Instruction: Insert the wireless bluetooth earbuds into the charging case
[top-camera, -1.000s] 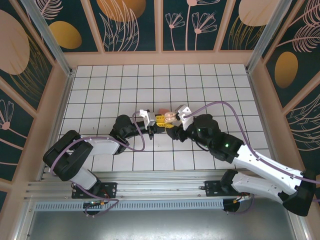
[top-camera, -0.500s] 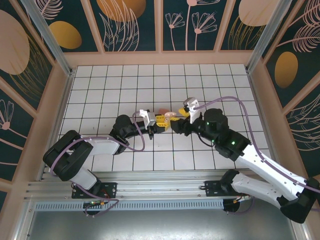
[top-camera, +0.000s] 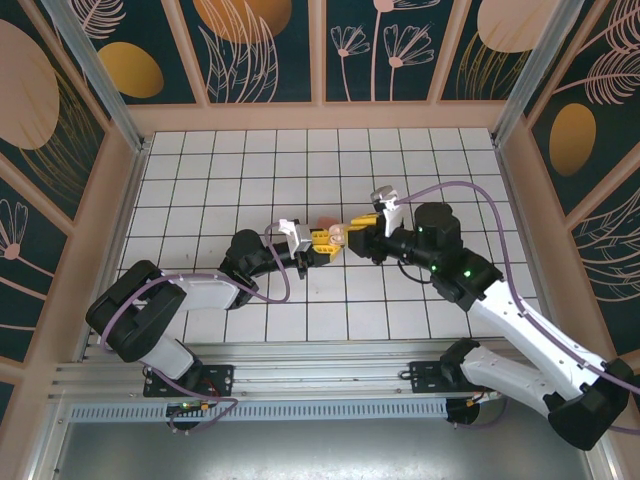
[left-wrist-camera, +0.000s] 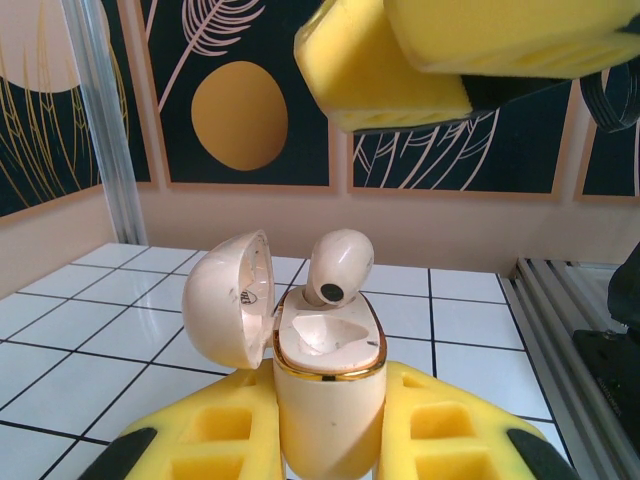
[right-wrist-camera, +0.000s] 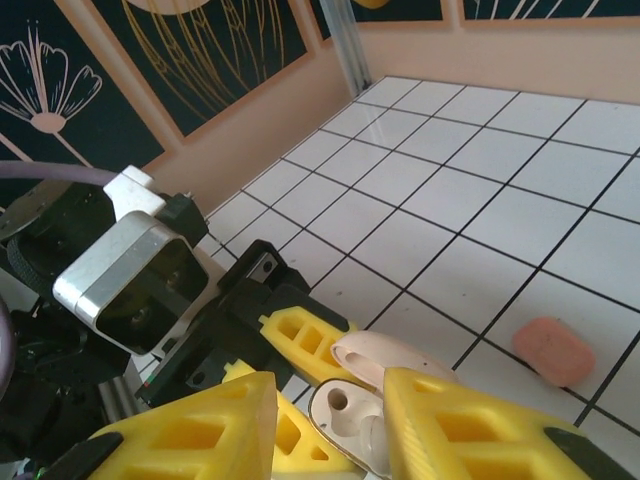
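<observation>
Two pincers. Left pincer (left-wrist-camera: 325, 432) clamps one charging case (left-wrist-camera: 330, 395), lid (left-wrist-camera: 228, 300) open; one earbud (left-wrist-camera: 338, 262) sits tilted in it. Right pincer (right-wrist-camera: 330, 400) narrowly parted, empty, just above case. One pink block (right-wrist-camera: 555, 352) lies on counter (right-wrist-camera: 480, 200).

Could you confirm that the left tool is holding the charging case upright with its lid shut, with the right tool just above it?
Not quite: the lid is open, not shut. The left wrist view shows the left tool holding the charging case upright, its lid swung aside and an earbud poking up from it, with the right tool just above.
</observation>
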